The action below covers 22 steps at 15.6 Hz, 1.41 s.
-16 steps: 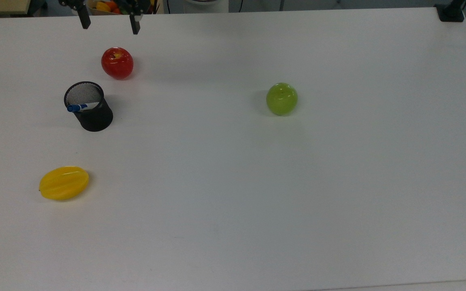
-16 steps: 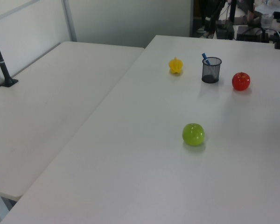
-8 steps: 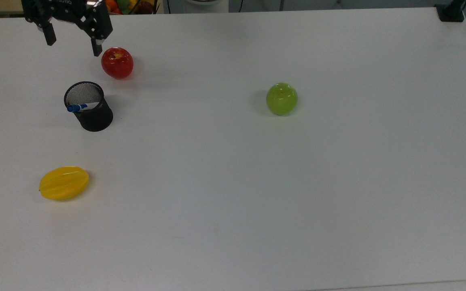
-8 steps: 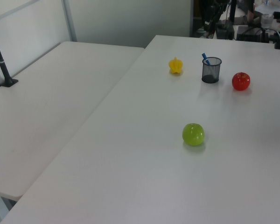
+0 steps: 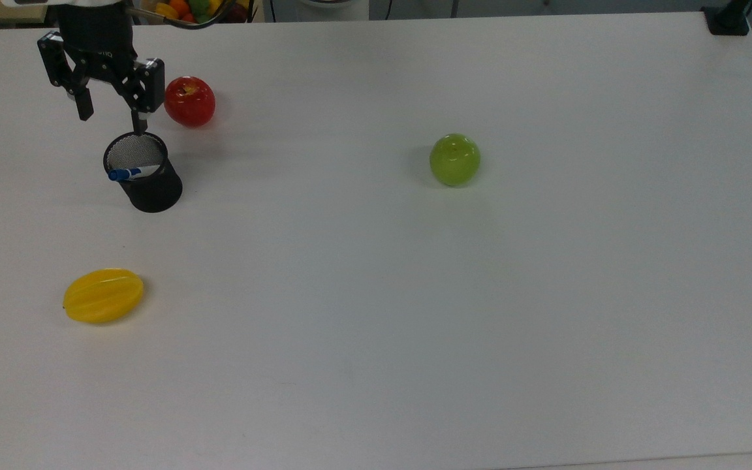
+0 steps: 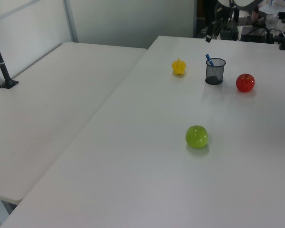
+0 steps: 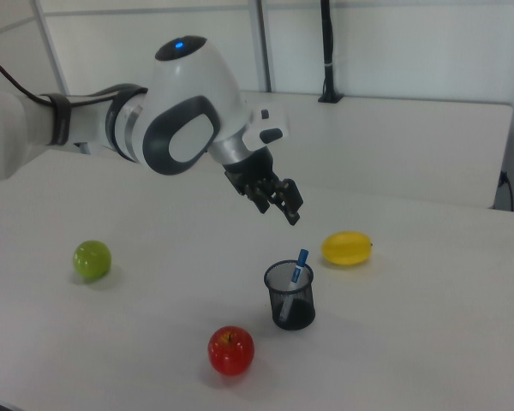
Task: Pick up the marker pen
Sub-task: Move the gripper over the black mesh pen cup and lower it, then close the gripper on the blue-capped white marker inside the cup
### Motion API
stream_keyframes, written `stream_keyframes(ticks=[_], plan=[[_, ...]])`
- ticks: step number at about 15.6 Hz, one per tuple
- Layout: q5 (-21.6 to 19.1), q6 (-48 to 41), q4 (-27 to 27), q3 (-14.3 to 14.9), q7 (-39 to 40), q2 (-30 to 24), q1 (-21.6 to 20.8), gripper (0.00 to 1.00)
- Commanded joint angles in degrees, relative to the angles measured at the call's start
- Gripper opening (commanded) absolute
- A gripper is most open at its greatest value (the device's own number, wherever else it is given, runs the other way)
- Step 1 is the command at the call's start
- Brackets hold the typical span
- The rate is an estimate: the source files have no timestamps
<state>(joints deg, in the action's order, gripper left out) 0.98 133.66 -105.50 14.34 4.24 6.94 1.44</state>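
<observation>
Above the black mesh pen cup [image 5: 144, 173], I've got the gripper [image 5: 109, 116] hanging with fingers spread, while the marker pen [image 5: 131, 173] stands slanted inside that cup, blue cap up.

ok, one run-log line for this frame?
phase: approach | hand: open, empty, above mesh cup | marker pen: standing in cup, blue cap up, untouched | red apple: beside cup

The arm [image 7: 154, 128] reaches down at a slant, its gripper [image 5: 109, 115] with jaws spread apart.
</observation>
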Motion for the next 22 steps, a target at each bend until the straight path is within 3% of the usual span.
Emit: stream_keyframes(ticks=[1, 8, 18, 19, 22], plan=[[3.1, 7.5, -5.3, 0.4, 1.0, -0.2, -0.1, 0.75], [5.9, 13.2, -6.3, 0.4, 1.1, 3.2, 0.1, 0.61], [7.6, 19.2, -6.6, 0.4, 1.7, 7.6, 1.1, 0.57], [7.7, 19.2, -6.6, 0.3, 1.7, 7.7, 1.3, 0.54], [7.8, 19.2, -6.6, 0.3, 1.7, 7.7, 1.4, 0.29]])
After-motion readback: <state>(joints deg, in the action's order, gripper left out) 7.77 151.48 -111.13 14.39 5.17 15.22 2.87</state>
